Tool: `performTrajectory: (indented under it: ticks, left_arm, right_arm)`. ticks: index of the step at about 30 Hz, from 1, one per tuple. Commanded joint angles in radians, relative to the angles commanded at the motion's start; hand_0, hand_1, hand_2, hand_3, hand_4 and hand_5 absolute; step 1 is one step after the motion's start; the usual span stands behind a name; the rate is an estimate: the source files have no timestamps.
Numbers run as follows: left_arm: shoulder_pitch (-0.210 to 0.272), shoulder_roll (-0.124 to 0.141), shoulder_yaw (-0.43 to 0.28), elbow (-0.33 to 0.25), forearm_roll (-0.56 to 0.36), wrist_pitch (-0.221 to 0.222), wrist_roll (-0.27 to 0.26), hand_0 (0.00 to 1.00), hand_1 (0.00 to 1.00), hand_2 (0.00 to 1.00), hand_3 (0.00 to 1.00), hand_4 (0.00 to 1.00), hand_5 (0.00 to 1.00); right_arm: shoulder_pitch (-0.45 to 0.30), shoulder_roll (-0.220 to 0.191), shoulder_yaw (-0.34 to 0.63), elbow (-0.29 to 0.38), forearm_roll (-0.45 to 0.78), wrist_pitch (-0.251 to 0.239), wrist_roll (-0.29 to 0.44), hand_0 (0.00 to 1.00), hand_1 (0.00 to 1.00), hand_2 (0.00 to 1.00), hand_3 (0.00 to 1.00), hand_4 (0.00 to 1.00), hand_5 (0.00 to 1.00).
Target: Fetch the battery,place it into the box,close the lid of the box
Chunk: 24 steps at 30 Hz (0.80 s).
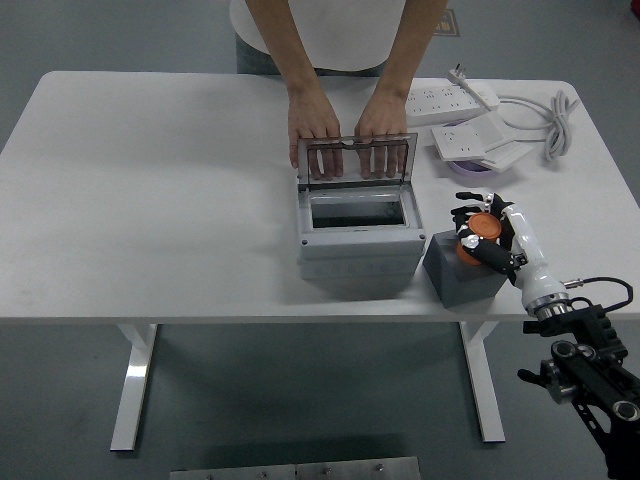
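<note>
- Head view, the only one: right hand (484, 233) comes in from the lower right corner, black arm below the table edge, white forearm reaching up over the white table (150, 200).
- Its black fingers (466, 214) are curled around the orange battery (479, 232); hand is closed on it.
- Battery sits in the hand at the top of a dark grey block (462, 272); can't tell if it touches the block or is just above it.
- Block stands directly under the hand, near the table's front edge.
- Grey box (357, 238) is just left of the hand, close beside the block, opening facing up, inside looks dark.
- Box lid (356, 160) is clear with a grey frame, standing upright at the box's back edge, up and left of the hand.
- A person stands across the table; both of the person's hands (342, 128) are behind the raised lid, fingers visible through the clear panel.
- Beyond the hand, toward the far edge: a purple bowl (476, 168) with a white power strip (474, 140) lying over it.
- Second white power strip (448, 98) further back; white cable (552, 118) coiled to the far right of the hand.
- Left arm doesn't show in this view.
</note>
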Motion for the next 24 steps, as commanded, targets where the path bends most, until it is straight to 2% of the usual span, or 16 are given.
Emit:
performTrajectory:
  ticks: [9,20,21,24]
  left_arm:
    - [0.001,0.001,0.001,0.000,0.001,0.006,-0.004,0.632,0.698,0.573,0.541,0.500,0.002]
    - [0.001,0.003,-0.002,-0.001,0.004,0.012,-0.006,0.632,0.698,0.573,0.541,0.500,0.002]
    - [0.001,0.004,-0.002,-0.001,0.005,0.012,-0.006,0.632,0.698,0.573,0.541,0.500,0.002]
    - [0.000,0.005,-0.002,-0.001,0.005,0.014,-0.008,0.632,0.698,0.573,0.541,0.500,0.002]
  right_arm:
    - [0.001,0.001,-0.002,0.001,-0.001,-0.006,0.001,0.431,0.450,0.523,0.611,0.440,0.008]
    - [0.004,0.001,-0.012,0.001,-0.001,-0.017,-0.001,0.428,0.444,0.520,0.608,0.431,0.010]
    - [0.004,0.001,-0.012,0.001,0.000,-0.018,-0.001,0.360,0.406,0.483,0.533,0.366,0.060]
    - [0.004,0.001,-0.014,0.001,0.001,-0.019,-0.001,0.360,0.406,0.483,0.533,0.366,0.060]
